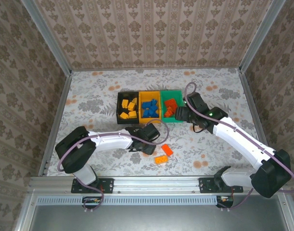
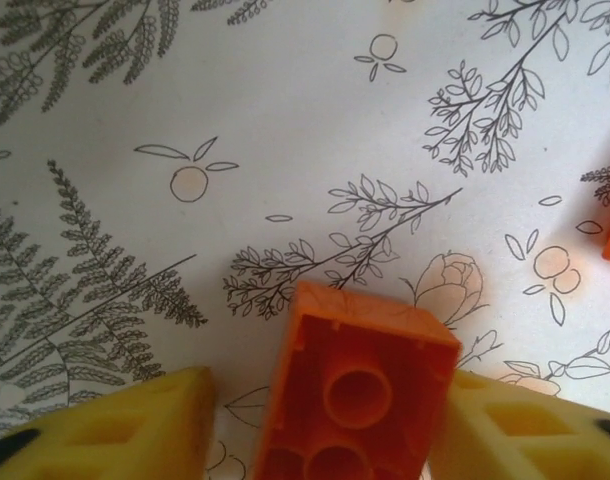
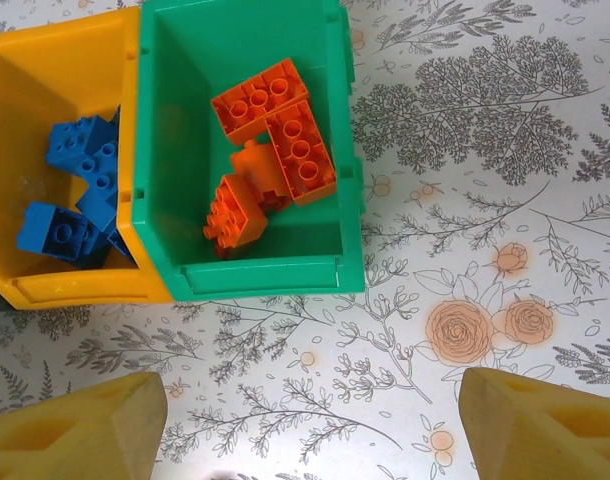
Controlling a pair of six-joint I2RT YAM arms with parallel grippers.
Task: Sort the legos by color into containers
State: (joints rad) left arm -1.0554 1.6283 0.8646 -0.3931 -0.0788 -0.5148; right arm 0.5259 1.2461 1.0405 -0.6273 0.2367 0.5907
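Left claw (image 2: 330, 400) straddles a red-orange brick (image 2: 360, 350) near the green bin (image 3: 255, 275), grip unconfirmed, evidently bound there by colour; right claw (image 3: 310, 430) hangs wide open, empty, beside it.

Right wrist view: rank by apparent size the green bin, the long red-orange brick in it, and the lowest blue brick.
1. green bin, by far.
2. long red-orange brick.
3. lowest blue brick, only slightly smaller and partly in shadow, so that gap is unsure.
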